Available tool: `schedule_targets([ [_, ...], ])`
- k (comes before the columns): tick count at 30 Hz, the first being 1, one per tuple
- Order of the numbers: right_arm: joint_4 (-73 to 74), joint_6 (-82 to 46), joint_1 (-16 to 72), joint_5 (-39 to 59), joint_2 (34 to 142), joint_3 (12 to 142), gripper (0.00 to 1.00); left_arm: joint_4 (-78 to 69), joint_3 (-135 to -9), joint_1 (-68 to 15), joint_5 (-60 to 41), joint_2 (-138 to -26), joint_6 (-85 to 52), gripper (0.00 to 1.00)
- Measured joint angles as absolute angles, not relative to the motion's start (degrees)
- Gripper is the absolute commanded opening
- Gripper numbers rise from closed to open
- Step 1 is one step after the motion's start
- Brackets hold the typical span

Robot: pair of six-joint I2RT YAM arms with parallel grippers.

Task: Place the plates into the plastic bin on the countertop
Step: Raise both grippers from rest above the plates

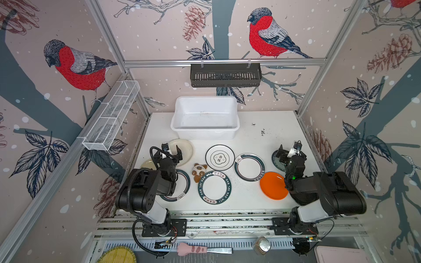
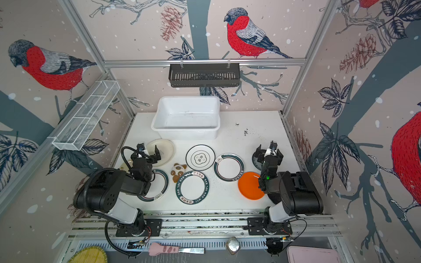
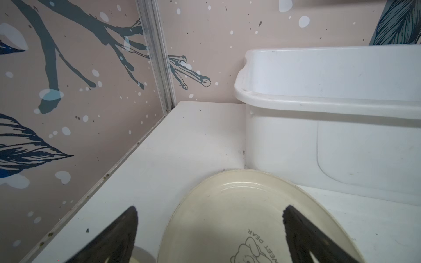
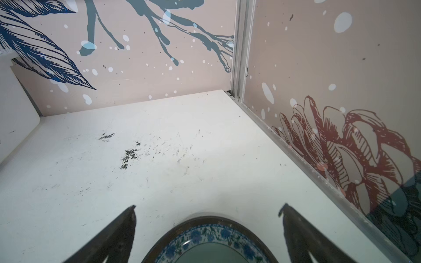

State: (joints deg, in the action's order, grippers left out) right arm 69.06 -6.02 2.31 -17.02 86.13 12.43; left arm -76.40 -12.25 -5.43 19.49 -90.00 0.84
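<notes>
White, scuffed countertop (image 1: 262, 141) carries everything, with the bin (image 1: 205, 130) at 12 o'clock against the back wall and no plate in it. The plates lie flat on the counter, spread from 9 to 3 o'clock in both top views. At about 10 o'clock the left gripper (image 1: 168, 153) hangs over the cream plate (image 1: 185, 149), jaws spread wide and holding nothing. In the left wrist view one finger (image 3: 298, 234) stands above the plate's well and the other above bare counter just outside it, so the edge of the cream plate (image 3: 227, 205) runs between them. Whether either tip touches anything I cannot tell. From this gripper the bin (image 3: 319, 107) lies at 1 o'clock, near, its front wall just beyond the plate's far edge. At 3 o'clock the right gripper (image 1: 291, 152) hangs over the blue plate (image 1: 276, 160), likewise wide open and empty, with the far edge of that plate (image 4: 211, 230) lying midway between its fingers. For it the bin lies at 10 o'clock, well apart. A round plate has no long axis, so the rim is the only hold. I judge the left arm nearer and better placed: it already straddles a rim, and the carry would be a short lift over the bin's front wall.
</notes>
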Motion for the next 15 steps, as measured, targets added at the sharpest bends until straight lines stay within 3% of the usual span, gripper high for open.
schedule_targets([
  [15,69.06,-6.04,2.17,-16.99,86.17,12.45,1.00,-76.14,-12.36,-5.10,19.29,-90.00,0.38,0.98],
])
